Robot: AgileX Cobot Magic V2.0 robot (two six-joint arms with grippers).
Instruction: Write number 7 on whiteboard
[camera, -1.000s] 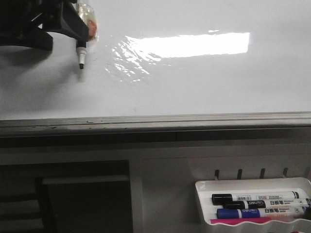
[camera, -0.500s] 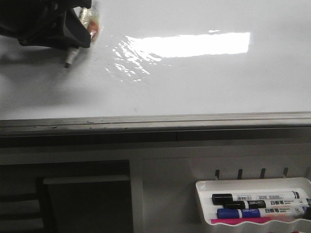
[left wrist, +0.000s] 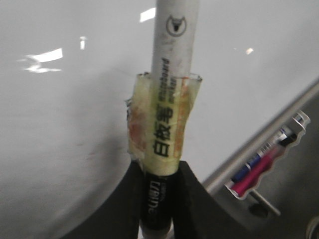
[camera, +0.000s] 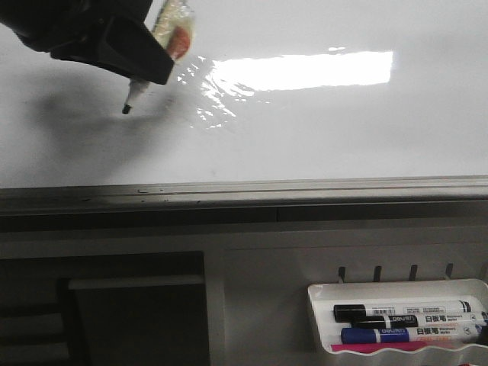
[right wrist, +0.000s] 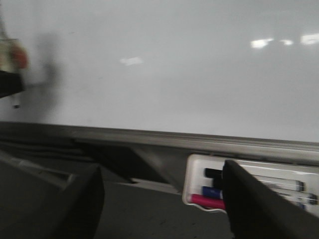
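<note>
The whiteboard point(camera: 320, 130) is glossy white with a bright rectangular reflection; it also shows in the left wrist view point(left wrist: 60, 109) and the right wrist view point(right wrist: 174, 74). No number 7 shows on it. My left gripper point(camera: 149, 72) is at the board's upper left, shut on a white marker point(camera: 136, 93) wrapped in yellowish tape point(left wrist: 162, 119). The marker's black tip point(camera: 126, 110) points down at the board surface; I cannot tell whether it touches. My right gripper point(right wrist: 159, 199) is open and empty, low in front of the board's rail.
A grey metal rail point(camera: 244, 191) runs along the board's bottom edge. A small white marker tray point(camera: 316, 305) with black, blue and pink markers hangs below at the right; it also shows in the right wrist view point(right wrist: 192, 169).
My left gripper with the marker first shifted left, then came back right and slightly down. Its shadow on the board is darker now. No mark has appeared.
</note>
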